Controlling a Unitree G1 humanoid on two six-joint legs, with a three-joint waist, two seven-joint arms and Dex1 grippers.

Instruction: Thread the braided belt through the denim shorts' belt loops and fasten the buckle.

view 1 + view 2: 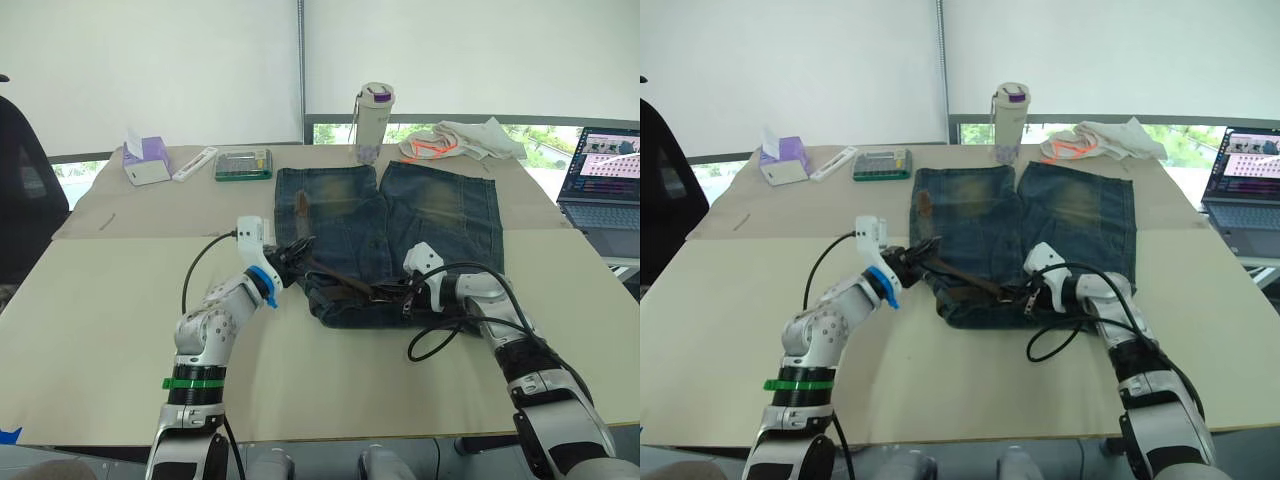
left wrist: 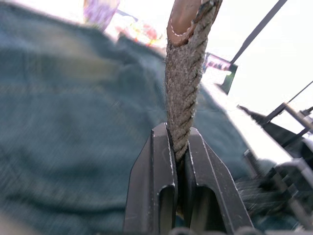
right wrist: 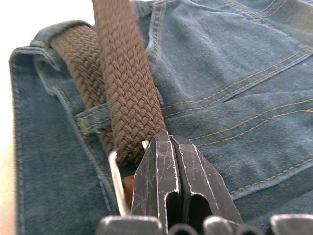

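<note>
One braided belt [image 3: 124, 93] lies along the waistband of one pair of denim shorts [image 1: 440, 215].
The left gripper [image 2: 178, 147] pinches the belt's tip; the right gripper [image 3: 168, 147] is clenched by the buckle [image 3: 116, 183], under one belt loop [image 3: 95, 117].

On the tabletop [image 1: 120, 320] lie one pair of denim shorts [image 1: 400, 225], one braided belt [image 1: 335, 280], one tissue box [image 1: 146, 160] (purple), one bottle [image 1: 373, 122], one white cloth [image 1: 462, 140], one green case [image 1: 243, 165] and one white remote [image 1: 194, 163], plus one laptop [image 1: 603, 178] alongside.
</note>
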